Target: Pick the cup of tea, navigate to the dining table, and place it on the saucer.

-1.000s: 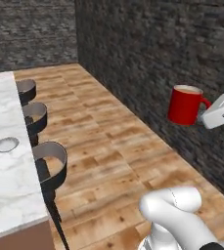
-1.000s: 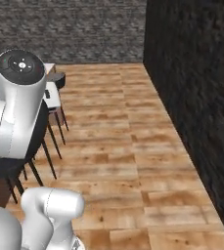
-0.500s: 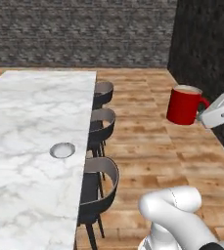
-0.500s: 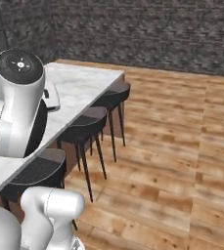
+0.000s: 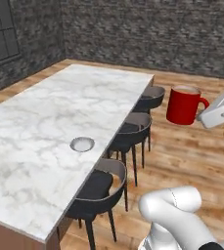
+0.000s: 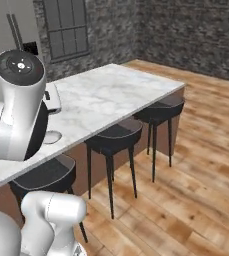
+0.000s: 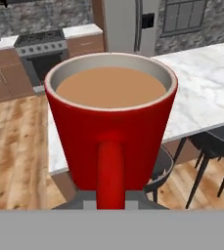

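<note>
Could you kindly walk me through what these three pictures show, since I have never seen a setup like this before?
This is a rendered kitchen with a white robot arm on a driving base. Two cameras ride on the base, behind the arm to its left and right; the third sits on the hand and looks along the jaws. The arm holds a glossy red mug of brown tea by its handle, in the air beside the long white marble dining table. The mug stands upright. On the table lies a small round grey-white saucer, near the edge by the dark stools. The hand view shows the mug close up, with a stove and a fridge beyond.
</note>
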You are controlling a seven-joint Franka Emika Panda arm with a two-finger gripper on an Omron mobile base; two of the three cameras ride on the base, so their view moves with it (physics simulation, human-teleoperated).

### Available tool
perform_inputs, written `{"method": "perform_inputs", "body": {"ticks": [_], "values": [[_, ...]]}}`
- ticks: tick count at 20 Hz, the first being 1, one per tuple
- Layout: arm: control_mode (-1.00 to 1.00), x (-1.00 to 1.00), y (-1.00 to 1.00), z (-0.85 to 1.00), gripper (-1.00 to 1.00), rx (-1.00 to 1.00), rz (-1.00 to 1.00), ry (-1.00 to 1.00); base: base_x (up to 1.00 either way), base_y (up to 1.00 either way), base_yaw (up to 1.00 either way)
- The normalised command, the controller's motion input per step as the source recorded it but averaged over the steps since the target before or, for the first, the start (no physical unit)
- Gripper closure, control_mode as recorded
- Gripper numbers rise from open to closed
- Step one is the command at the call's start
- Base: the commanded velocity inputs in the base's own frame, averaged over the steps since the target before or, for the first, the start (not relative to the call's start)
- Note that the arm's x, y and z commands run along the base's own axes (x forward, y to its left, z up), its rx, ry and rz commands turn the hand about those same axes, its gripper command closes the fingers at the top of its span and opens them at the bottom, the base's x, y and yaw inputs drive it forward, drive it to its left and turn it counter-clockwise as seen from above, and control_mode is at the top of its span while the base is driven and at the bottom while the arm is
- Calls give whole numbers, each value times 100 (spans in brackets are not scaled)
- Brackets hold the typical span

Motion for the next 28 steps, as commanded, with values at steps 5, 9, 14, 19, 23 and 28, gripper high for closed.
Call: {"method": "perform_inputs", "body": {"ticks": [5, 9, 14, 19, 23, 28], "values": [[100, 0, 0, 0, 100, 0, 0, 0, 7, -85, 57], [100, 0, 0, 0, 100, 0, 0, 0, 2, -97, 51], [100, 0, 0, 0, 100, 0, 0, 0, 44, -89, 51], [100, 0, 0, 0, 100, 0, 0, 0, 46, -89, 51], [100, 0, 0, 0, 100, 0, 0, 0, 99, -68, 42], [100, 0, 0, 0, 100, 0, 0, 0, 99, -41, 37]]}}
